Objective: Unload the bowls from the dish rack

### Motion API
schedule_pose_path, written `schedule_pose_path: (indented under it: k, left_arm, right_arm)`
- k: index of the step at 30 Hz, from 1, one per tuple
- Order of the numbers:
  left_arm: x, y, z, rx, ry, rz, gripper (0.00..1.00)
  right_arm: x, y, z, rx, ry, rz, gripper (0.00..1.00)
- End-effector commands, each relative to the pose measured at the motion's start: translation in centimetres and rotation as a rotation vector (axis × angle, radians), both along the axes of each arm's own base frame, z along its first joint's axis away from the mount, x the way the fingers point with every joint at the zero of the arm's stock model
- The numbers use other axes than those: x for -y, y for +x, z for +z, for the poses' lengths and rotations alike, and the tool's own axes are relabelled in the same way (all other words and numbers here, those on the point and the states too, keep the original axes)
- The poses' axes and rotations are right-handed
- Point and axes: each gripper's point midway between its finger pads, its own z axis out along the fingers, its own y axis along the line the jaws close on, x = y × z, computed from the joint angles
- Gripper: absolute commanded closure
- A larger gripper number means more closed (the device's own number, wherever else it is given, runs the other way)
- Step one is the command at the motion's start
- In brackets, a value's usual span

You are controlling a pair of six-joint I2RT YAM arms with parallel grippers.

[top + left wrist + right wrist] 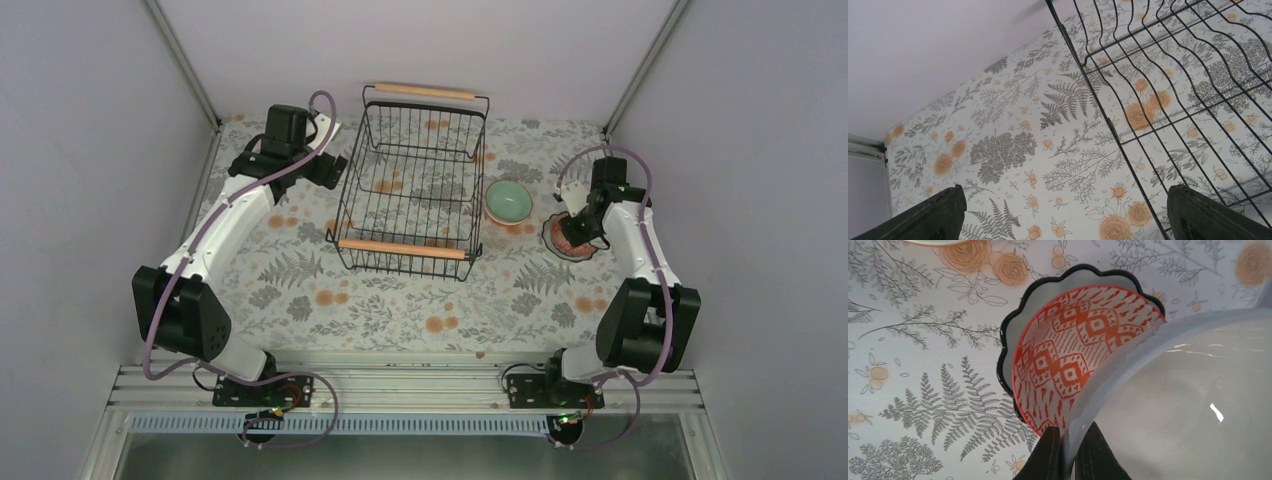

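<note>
left gripper splayed wide (arm stretched rearward); right gripper pinched on white bowl rim.

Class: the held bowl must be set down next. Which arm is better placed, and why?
Right. The right gripper is shut on the rim of the white bowl, which hangs over the red-patterned bowl. The left gripper is open and holds nothing, off beside the dish rack.

I see pale lilac walls on three sides, metal strips in the back corners. The table wears a cloth of grey ferns and orange roses; an aluminium rail runs along its near edge.
</note>
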Motion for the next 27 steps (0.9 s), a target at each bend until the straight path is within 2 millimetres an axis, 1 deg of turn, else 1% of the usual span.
schedule_pose_path:
  k: [1, 7, 16, 23, 27]
  left_arm:
    - [-0.1, -0.4, 0.8, 0.025, -0.014, -0.003, 0.00]
    - [0.0, -0.4, 0.5, 0.019, -0.014, -0.005, 0.00]
    - [0.0, -0.3, 0.5, 0.017, -0.014, -0.007, 0.00]
    - [0.0, -0.3, 0.7, 0.017, -0.013, -0.005, 0.00]
    - [0.0, -0.3, 0.6, 0.016, -0.013, -0.006, 0.00]
  right_arm:
    - [0.1, 2.1, -0.3, 0.065, 0.030, 0.034, 0.96]
    - [-0.7, 2.4, -1.3, 0.053, 0.079, 0.061, 0.96]
    - [-1.1, 3.0, -3.6, 0.011, 0.113, 0.064, 0.96]
    - [-1.6, 3.3, -4.5, -0.012, 0.156, 0.070, 0.96]
    - [-1.7, 2.8, -4.7, -0.035, 0.156, 0.069, 0.96]
